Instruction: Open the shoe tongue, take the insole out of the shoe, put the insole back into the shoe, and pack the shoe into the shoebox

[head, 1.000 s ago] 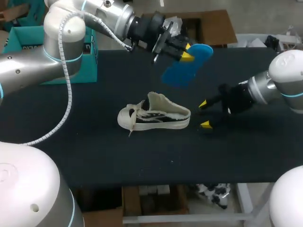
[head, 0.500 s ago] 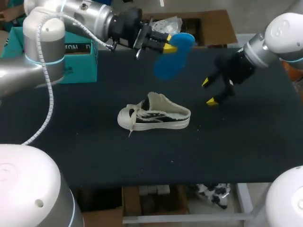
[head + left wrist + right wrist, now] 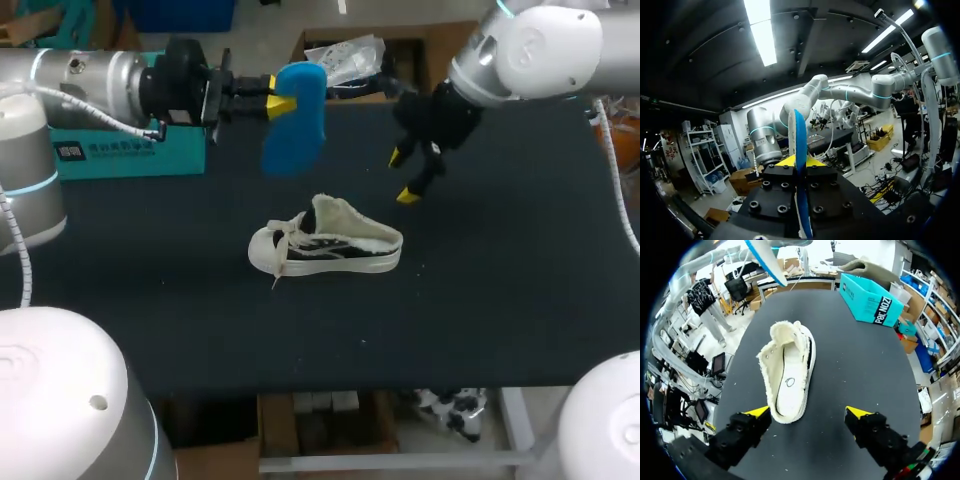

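**Insole swung over toward 9 o'clock, right arm pulled back**

Over the last second my left gripper [image 3: 272, 100] has carried the insole [image 3: 296, 118] from right of centre across to the left. My right gripper [image 3: 405, 175] has left the shoe's heel for a spot farther back. The shoe [image 3: 325, 248] has not shifted.

Nearest me, the shoe sits on its sole mid-table [image 3: 500, 300], toe at 9 o'clock, heel at 3, tongue folded open and the inside bare. At about 2 o'clock from it hangs the right gripper, fingers spread with nothing between them. Its wrist view shows the heel just ahead of the tips. At about 11 o'clock, farther back, the insole hangs in the air, pinched at its upper end between the left fingers. Farthest, at 10 o'clock, stands the shoebox [image 3: 130, 155].

I judge the first half done: tongue opened, insole out. Putting it back and boxing the shoe remain.

Count: one shoe, one insole, one shoebox, two grippers.
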Action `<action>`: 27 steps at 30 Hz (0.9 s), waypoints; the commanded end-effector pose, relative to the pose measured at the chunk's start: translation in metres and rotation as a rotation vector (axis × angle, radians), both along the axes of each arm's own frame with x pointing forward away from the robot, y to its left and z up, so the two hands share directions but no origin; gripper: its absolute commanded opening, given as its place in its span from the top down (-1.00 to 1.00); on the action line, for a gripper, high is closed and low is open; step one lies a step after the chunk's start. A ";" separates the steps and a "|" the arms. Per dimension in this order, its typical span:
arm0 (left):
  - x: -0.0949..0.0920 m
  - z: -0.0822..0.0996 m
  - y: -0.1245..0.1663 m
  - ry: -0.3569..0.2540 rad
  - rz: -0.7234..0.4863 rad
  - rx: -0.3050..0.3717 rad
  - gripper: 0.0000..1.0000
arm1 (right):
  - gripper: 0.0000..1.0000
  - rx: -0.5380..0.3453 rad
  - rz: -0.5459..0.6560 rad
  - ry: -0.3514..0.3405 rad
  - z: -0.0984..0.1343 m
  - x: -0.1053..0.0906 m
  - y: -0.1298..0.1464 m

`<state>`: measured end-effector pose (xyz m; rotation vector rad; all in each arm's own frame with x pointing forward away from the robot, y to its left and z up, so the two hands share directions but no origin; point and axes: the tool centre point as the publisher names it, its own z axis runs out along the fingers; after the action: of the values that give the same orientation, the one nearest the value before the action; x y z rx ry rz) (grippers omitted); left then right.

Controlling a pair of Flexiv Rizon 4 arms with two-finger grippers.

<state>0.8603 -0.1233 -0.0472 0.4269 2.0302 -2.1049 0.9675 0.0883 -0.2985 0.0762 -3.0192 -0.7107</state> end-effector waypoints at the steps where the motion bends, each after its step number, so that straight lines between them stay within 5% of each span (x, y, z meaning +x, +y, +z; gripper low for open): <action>1: -0.017 -0.001 0.036 0.020 0.262 -0.089 1.00 | -1.00 -0.252 -0.019 -0.035 -0.002 -0.006 0.021; 9: -0.021 -0.015 0.094 0.082 0.406 -0.145 1.00 | -1.00 -0.343 -0.055 -0.083 -0.014 -0.014 0.052; 22: -0.034 -0.041 0.143 0.147 0.514 -0.152 1.00 | -1.00 -0.412 -0.052 -0.070 -0.040 -0.011 0.082; 24: -0.035 -0.042 0.147 0.150 0.523 -0.151 1.00 | -0.76 -0.411 -0.053 -0.065 -0.042 -0.012 0.084; 26: -0.035 -0.043 0.149 0.152 0.528 -0.149 1.00 | 0.03 -0.417 -0.055 -0.058 -0.044 -0.013 0.086; 27: -0.035 -0.044 0.150 0.152 0.529 -0.149 1.00 | 0.18 -0.419 -0.056 -0.057 -0.044 -0.013 0.087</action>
<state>0.8309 0.0254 -0.0913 -0.0980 1.8907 -2.0546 0.9511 0.1697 -0.3421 0.0007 -3.1667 -0.1566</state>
